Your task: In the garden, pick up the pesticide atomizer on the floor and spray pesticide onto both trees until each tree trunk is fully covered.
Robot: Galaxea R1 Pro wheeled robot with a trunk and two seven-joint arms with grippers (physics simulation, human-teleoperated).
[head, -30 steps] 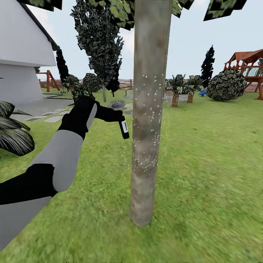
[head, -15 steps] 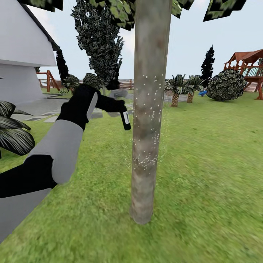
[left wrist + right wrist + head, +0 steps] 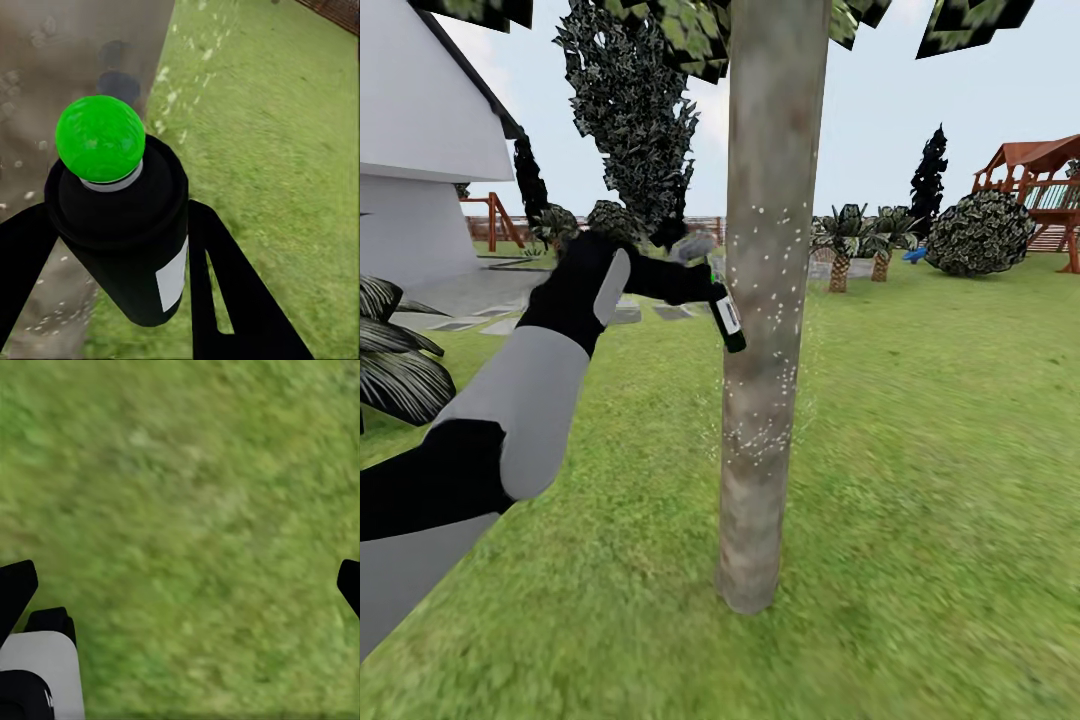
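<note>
The small black pesticide atomizer with its white label (image 3: 728, 318) is already off the green grass floor (image 3: 920, 480) and is held clamped in the left tool (image 3: 705, 288), tilted and pressed close against the left side of the thick, mottled grey-brown tree trunk (image 3: 768, 300). In the left wrist view the bottle (image 3: 124, 232) is seen gripped between the two dark fingers (image 3: 225, 292), its round cap (image 3: 100, 139) rendered bright green and pointed at the bark. The pick-up is therefore judged done, and the spraying of this first trunk is under way — white specks are scattered over the middle band of the bark, while the foot of the trunk near the grass and the upper stretch look bare. Coverage is judged partial at best. A second broad-leaved tree is not identified in the pictures, so that trunk is taken as still to be treated. The right tool (image 3: 180, 577) hangs over blurred grass with its fingertips spread wide apart — nothing is held between them.
</note>
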